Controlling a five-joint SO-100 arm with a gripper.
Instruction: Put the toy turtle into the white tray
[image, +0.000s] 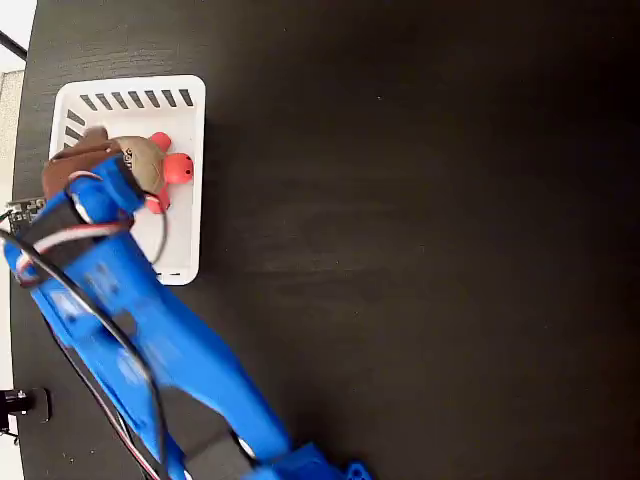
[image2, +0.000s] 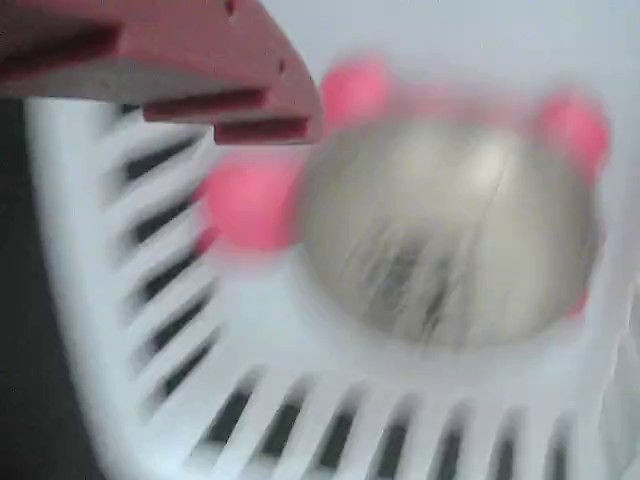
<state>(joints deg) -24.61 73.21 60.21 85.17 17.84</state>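
At the far left of the fixed view a white tray (image: 185, 180) lies on the black desk (image: 420, 240), slots along its top and left walls. The turtle (image: 150, 165) lies inside the tray, its shell partly under the arm's tip and its red-pink head pointing right, close to the right wall. The end effector (image: 85, 170), with brownish-red fingers on a blue arm (image: 150, 340), hangs over the left part of the tray at the turtle's shell; whether it grips the turtle or stands apart from it cannot be told. The arm runs down and rightward to the bottom edge. In the blurred wrist view one reddish finger (image2: 200, 70) shows at upper left, the domed shell (image2: 450, 230) right of it above the tray floor (image2: 330, 340), with pink limbs around.
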